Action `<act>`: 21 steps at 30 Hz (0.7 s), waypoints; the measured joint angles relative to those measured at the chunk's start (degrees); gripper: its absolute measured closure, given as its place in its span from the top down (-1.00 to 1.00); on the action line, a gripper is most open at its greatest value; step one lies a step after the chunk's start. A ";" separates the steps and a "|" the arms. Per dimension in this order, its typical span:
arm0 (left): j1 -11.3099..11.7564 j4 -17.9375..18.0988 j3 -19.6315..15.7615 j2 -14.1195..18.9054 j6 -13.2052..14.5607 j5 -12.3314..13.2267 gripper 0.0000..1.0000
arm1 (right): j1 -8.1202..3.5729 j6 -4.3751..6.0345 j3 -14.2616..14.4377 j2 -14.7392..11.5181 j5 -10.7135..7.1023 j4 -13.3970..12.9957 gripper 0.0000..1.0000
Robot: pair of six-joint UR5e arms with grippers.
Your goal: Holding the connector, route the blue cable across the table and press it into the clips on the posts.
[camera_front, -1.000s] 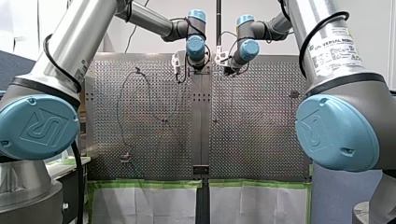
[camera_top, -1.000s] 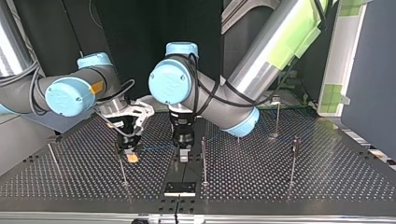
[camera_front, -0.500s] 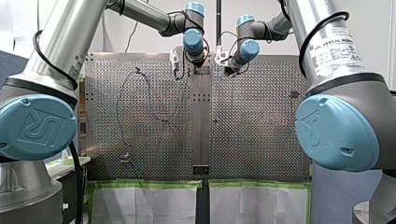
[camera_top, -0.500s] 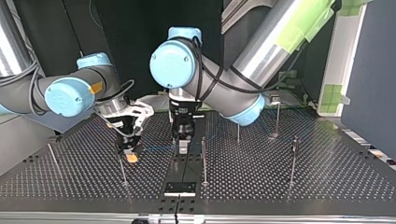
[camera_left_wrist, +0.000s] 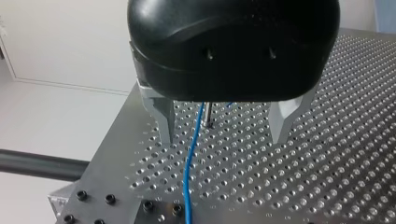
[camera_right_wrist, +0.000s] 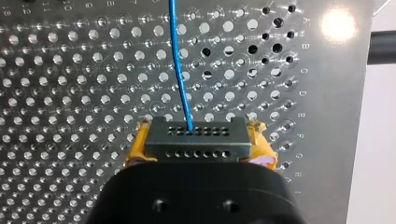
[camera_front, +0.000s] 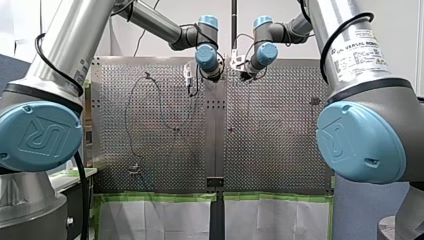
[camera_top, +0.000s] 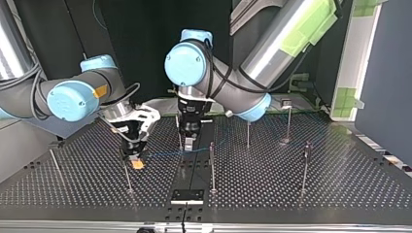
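The table [camera_top: 340,184] is lying perforated under both arms, with a plain strip [camera_top: 197,170] running down its middle, and I am placing everything by that strip. My left arm [camera_top: 272,53] is leaning in from the strip's right in the top view, bending over toward it, and my right arm [camera_top: 63,99] is leaning in from the strip's left there. My left gripper [camera_left_wrist: 223,140] is hanging over the strip, pointing down at the table with its metal fingers [camera_left_wrist: 164,119] spread wide and gripping nothing; the cable [camera_left_wrist: 192,158] is passing loose between them, nearer one finger, and I cannot tell whether it is touching. My right gripper [camera_right_wrist: 198,136] is sitting low just off the strip's left edge in the top view, its yellow pads [camera_right_wrist: 136,151] squeezing tight on the connector [camera_right_wrist: 196,140]. Thin posts [camera_top: 212,167] are standing upright on both sides of the strip, one of them right at its right edge in the top view. The connector, a small grey block with rows of holes, is being held low over the table beside the strip. The blue cable is leaving the connector, crossing the strip between my left gripper's fingers and running on past that post
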 joint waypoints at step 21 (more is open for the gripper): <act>1.85 2.11 3.30 -3.71 0.36 1.42 1.00 | 0.10 0.08 -0.01 0.01 -0.13 -0.04 -1.00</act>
